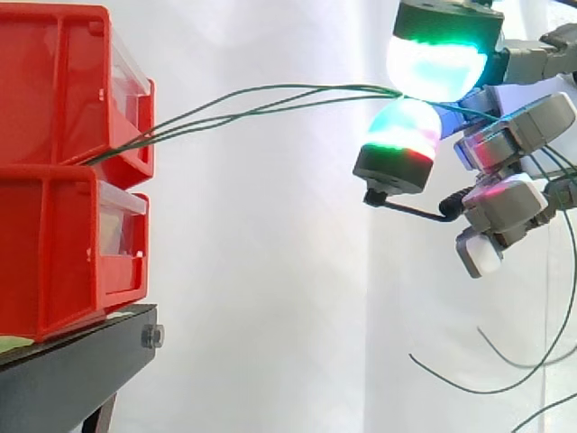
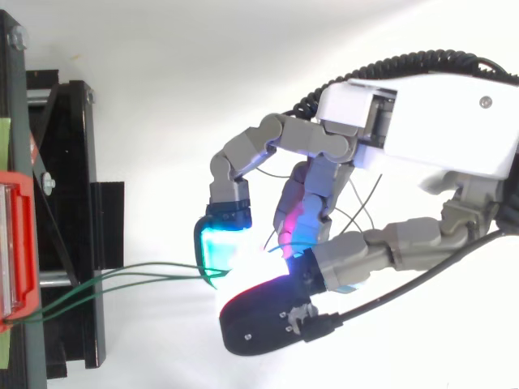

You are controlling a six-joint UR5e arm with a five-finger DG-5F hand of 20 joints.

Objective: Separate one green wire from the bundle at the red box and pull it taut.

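My side camera sits level and close, facing across the red bins (image 1: 63,171) toward the hand (image 1: 518,131); my top camera looks straight down, sharing the bins' front, green wires (image 1: 361,90), hand.

Bright, even light leaves the white curtain (image 1: 270,271) almost shadowless; glare blooms around the hand's (image 2: 422,138) glowing fingertips (image 1: 437,65), strongest seen from above.

Black stand (image 1: 72,374), bolt (image 1: 152,336) at its edge, white curtain (image 1: 270,271) behind, perhaps a pale green sheet (image 1: 11,344) atop the stand
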